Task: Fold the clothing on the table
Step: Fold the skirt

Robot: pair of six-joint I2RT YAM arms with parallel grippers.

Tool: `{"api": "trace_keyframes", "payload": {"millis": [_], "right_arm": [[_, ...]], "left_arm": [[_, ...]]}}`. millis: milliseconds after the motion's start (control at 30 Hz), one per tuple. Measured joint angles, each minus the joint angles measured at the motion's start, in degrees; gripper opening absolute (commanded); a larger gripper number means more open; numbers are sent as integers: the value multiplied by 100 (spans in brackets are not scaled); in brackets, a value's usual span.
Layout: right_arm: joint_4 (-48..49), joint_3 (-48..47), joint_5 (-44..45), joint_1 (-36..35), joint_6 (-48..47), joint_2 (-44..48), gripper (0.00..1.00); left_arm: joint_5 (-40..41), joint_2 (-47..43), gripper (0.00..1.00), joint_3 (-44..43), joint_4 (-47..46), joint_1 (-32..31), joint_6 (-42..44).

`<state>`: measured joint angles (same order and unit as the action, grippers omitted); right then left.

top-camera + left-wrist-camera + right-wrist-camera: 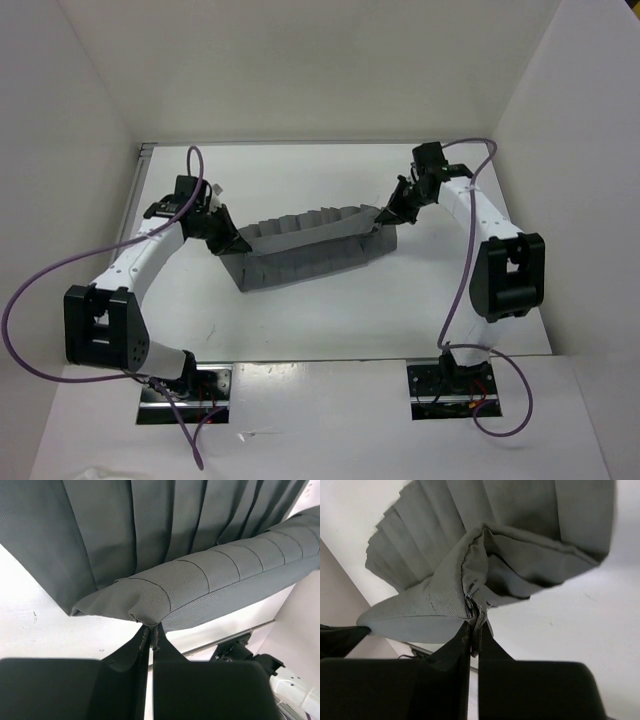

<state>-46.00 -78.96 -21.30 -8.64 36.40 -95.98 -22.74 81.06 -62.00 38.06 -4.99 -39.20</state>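
Clothing hung lengthwise between left gripper and right gripper; each was clamped on one end; lower edge seemingly on table.

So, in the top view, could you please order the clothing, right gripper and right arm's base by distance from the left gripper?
1. clothing, one end pinched in the left gripper.
2. right gripper, across to the right, pinching its other end.
3. right arm's base, at the near right.

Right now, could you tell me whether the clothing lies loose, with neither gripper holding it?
No, the left gripper and the right gripper each pinch one end of the clothing, which is stretched between them.
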Motion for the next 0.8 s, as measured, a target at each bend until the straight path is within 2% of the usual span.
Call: {"api": "trace_keyframes", "payload": {"millis": [167,200,233,267,300,333,400,433,500,533,633,700,800], "right_arm": [[177,-549,-59,-11,-2,-815,0],[190,-647,-59,-13,-2,-960,0],[192,-789,-57,-13,-4,-1121,12],[195,-925,-59,-13,-11,-1274,19],[197,-1038,-57,-15,-4,-1392,28],[203,-1204,11,-17,-28,-1543,45],[339,-1493,192,7,-46,-1766,48],[463,-1613,297,22,-68,-1838,50],[765,-1725,481,37,-66,-1869,54],[918,-1751,555,44,-68,-1851,54],[1174,-1755,800,44,-94,-1709,56],[1145,-1755,1001,44,-179,-1569,56],[966,-1714,1298,11,-367,-1311,57]], "left_arm": [[50,361,0,98,-219,7,-15],[57,485,3,98,-280,7,-26],[59,627,8,98,-356,13,-28],[59,824,30,81,-442,24,-33],[66,1023,38,26,-509,39,-15],[114,1272,47,-103,-503,59,-39],[173,1768,63,-457,-560,201,-140],[212,2002,63,-682,-586,304,-181],[269,2347,69,-1196,-706,525,-308],[289,2424,75,-1419,-809,640,-363],[358,2323,77,-1808,-1091,938,-533],[448,2050,77,-1786,-1244,1080,-590],[501,1327,80,-1176,-1338,1099,-577]]}}
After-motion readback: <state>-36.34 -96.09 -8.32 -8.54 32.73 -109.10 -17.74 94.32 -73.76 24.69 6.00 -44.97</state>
